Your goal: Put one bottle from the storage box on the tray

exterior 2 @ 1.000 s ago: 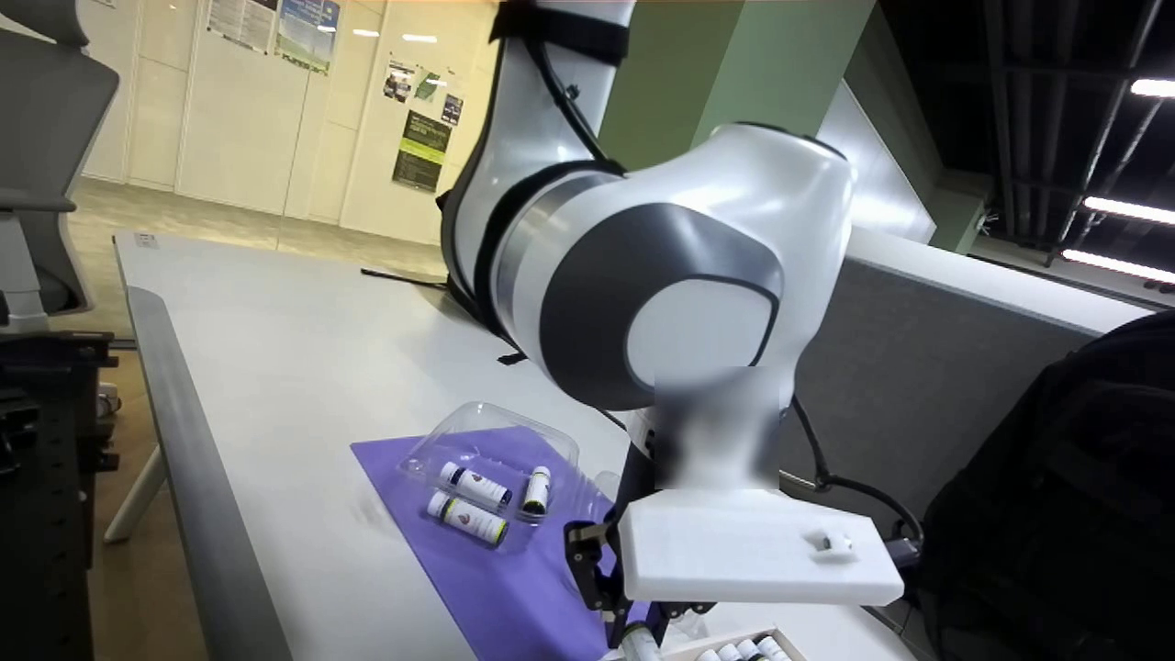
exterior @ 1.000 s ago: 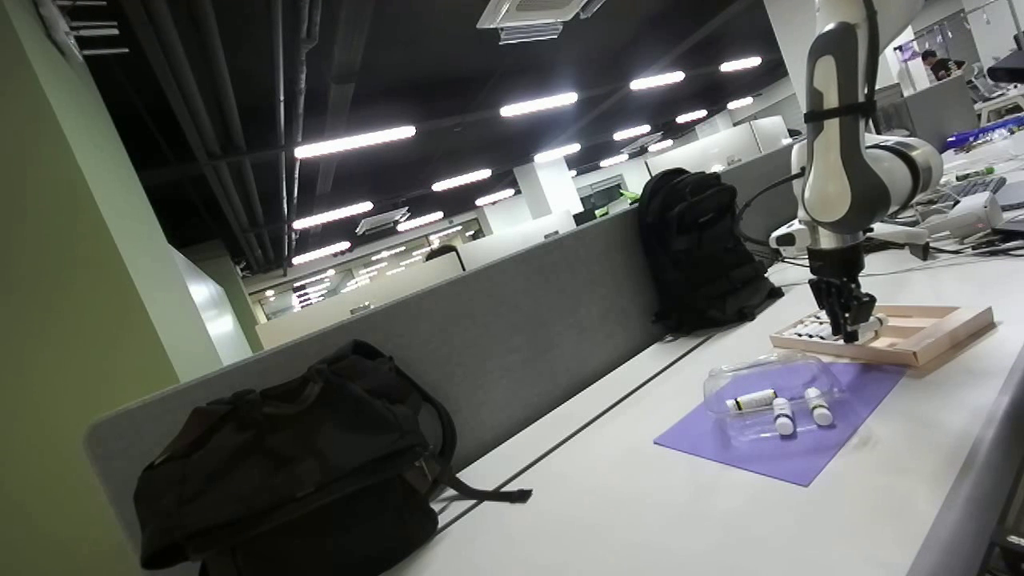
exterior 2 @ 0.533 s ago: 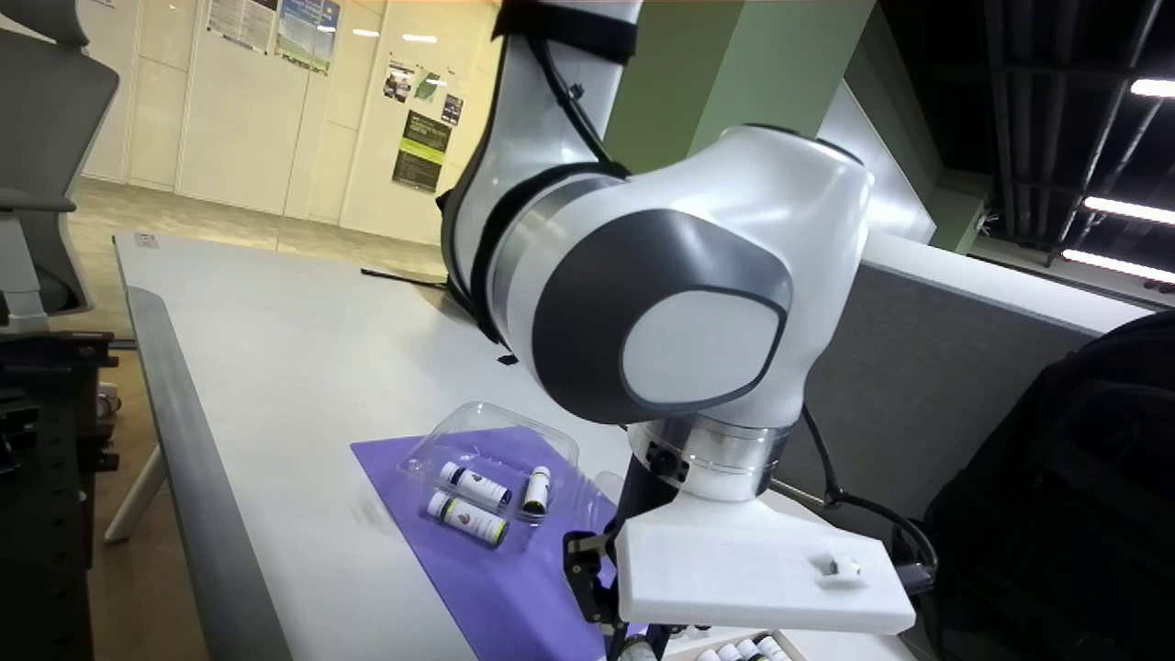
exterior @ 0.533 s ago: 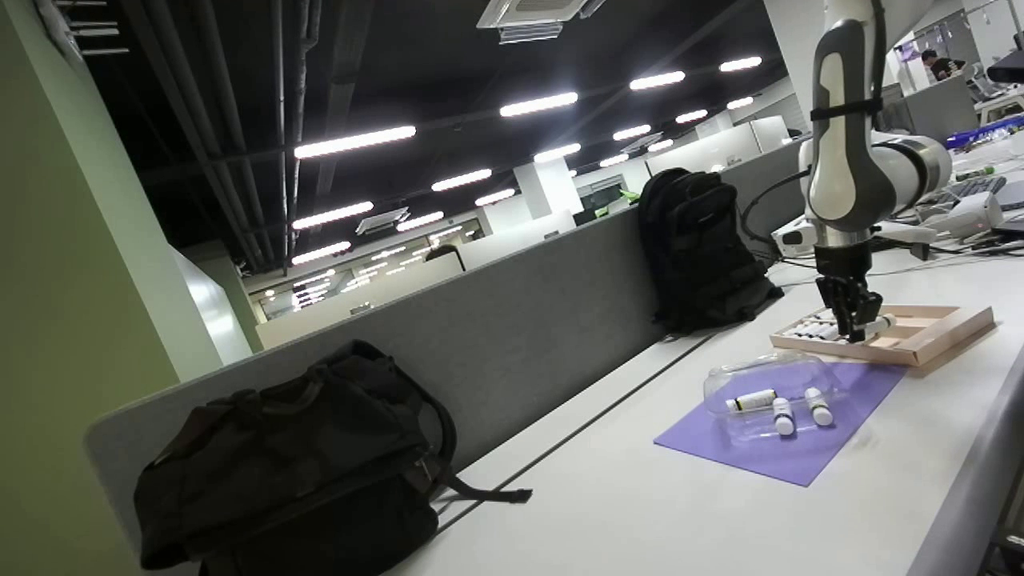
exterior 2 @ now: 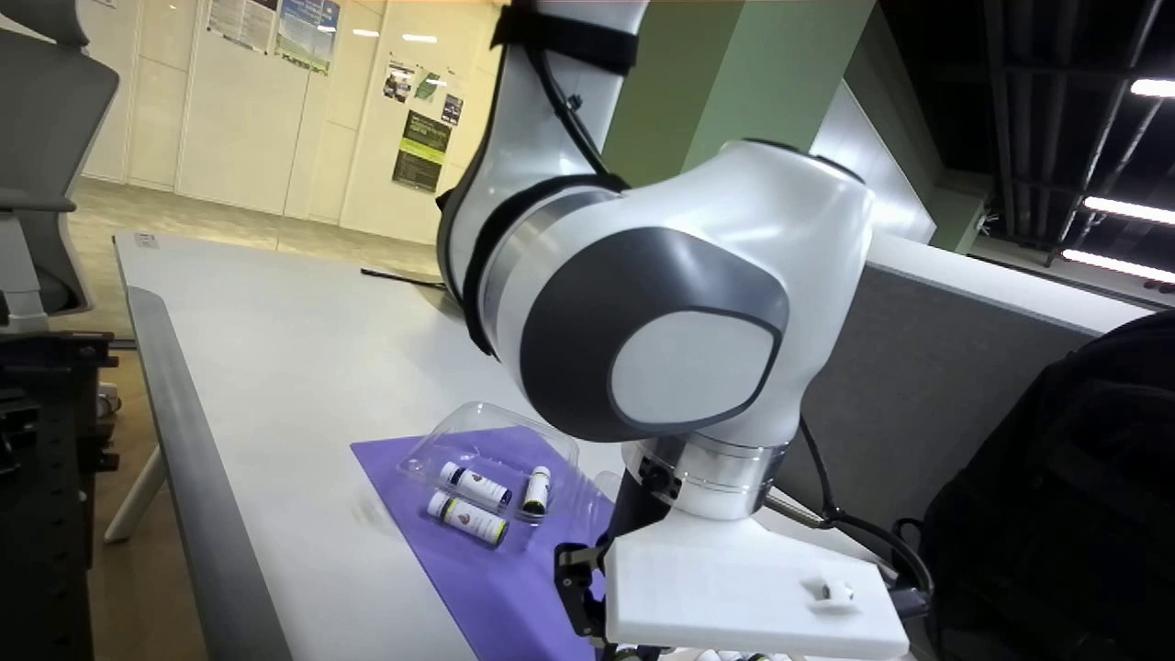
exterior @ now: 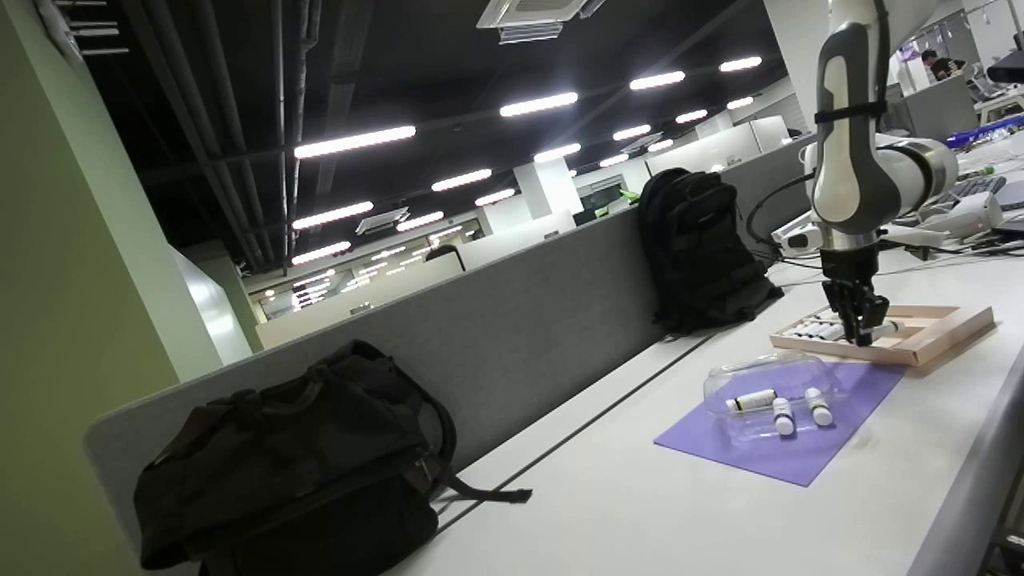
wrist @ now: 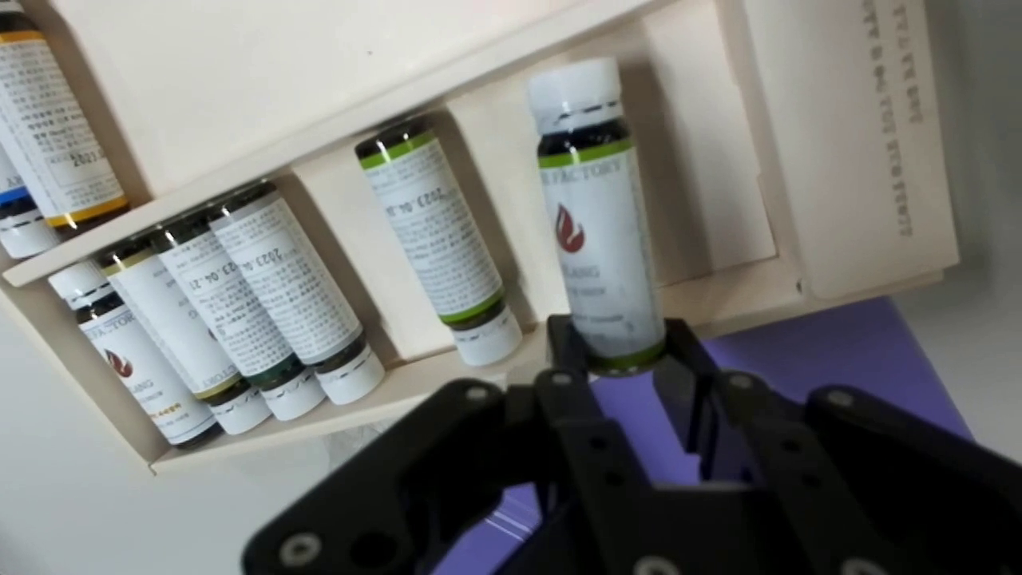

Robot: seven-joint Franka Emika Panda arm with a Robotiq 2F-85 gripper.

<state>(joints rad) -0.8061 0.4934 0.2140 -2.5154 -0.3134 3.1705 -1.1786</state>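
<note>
In the wrist view my gripper [wrist: 621, 342] is shut on a white-labelled bottle [wrist: 603, 239] with green bands. It holds the bottle by its base end, the white cap pointing away. The bottle is over a front compartment of the light wooden tray [wrist: 846, 152], its shadow on the tray floor. In an exterior view the gripper [exterior: 861, 340] is at the near rim of the tray [exterior: 956, 336] with the held bottle [exterior: 886, 329]. A flat purple square [exterior: 788, 468] lies beside the tray. In an exterior view the gripper's fingertips are cut off at the bottom edge.
A clear plastic container [exterior 2: 477, 409] with three bottles, such as one white bottle [exterior 2: 468, 520], lies on the purple square. Several bottles lie in the tray; a green-banded bottle [wrist: 435, 228] is left of the held one. A black backpack [exterior: 700, 248] and a grey partition [exterior: 544, 320] stand behind.
The gripper has moved a little right and down with the bottle, along the tray. In an exterior view the held bottle has dropped to the bottom edge. The container and its bottles have not moved.
</note>
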